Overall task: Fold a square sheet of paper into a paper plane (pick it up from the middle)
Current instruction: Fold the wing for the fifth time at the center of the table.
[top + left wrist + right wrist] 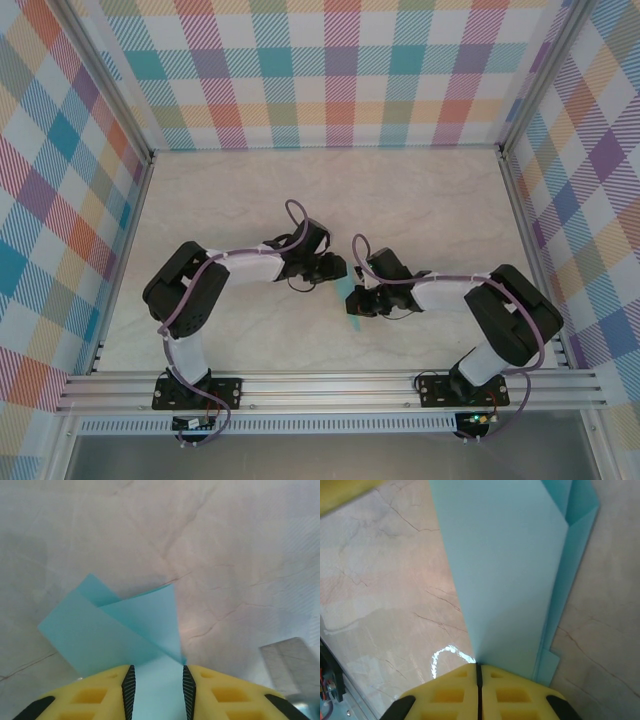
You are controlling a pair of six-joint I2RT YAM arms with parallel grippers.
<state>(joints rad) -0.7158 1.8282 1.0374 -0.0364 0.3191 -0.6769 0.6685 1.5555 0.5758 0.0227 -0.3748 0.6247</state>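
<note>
So the right gripper [478, 672] has its yellow fingers [445, 695] pressed tight together, and the blue paper [505, 570] comes straight out of the seam between them, so it's clamped on one end of it. From there the paper fans out wide, with a second layer peeking out along its right edge.

The left gripper [157, 680] is a different story. Its jaws stand partly apart, with paper lying in the gap. I can't tell if the pads actually touch it, but it doesn't look pinched. Past its fingers the paper shows overlapping folded flaps running to a point.

From above, both arms meet around the middle of the marble-look table [420, 200], nose to nose. The wrists and their looping cables [296, 212] cover nearly all of the paper, so just a sliver of blue shows between the two grippers and a bit more sticks out past the right one.

Around that there's not much: checkered walls [340, 70] on three sides and the metal rail [330, 385] the arms are bolted to. There's also a blurry grey block [290, 665] low on the right in the left wrist view, and I can't make out what it is.
</note>
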